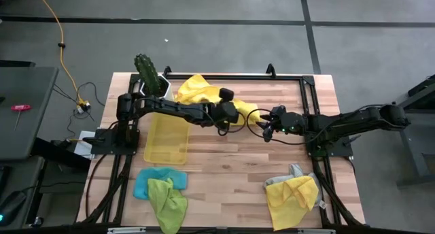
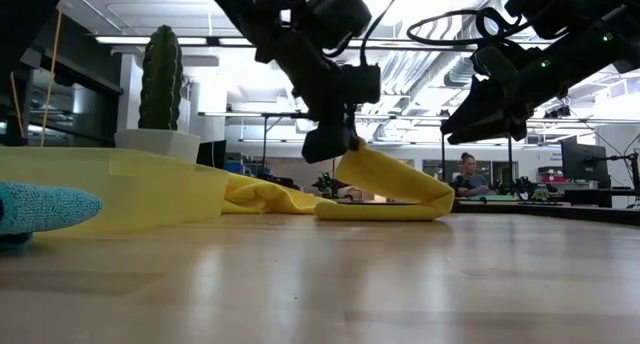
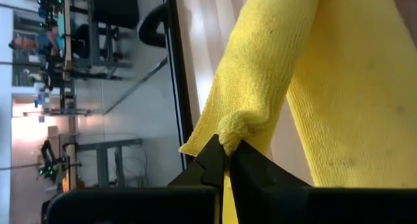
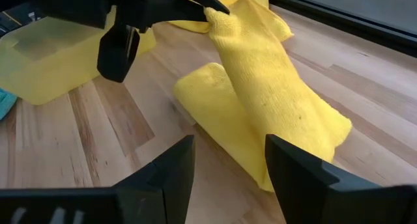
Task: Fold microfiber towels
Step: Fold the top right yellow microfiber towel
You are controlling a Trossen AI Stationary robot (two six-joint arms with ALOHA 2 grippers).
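My left gripper (image 3: 227, 160) pinches raised corner of yellow towel (image 4: 260, 113), table centre, far side. Towel hangs doubled from that corner; lower layer lies flat on table (image 1: 231, 176). Its long axis runs from my left arm toward my right. My right gripper (image 4: 227, 168) hovers just beside free fold end, fingers spread, empty. I judge right arm nearer that end.
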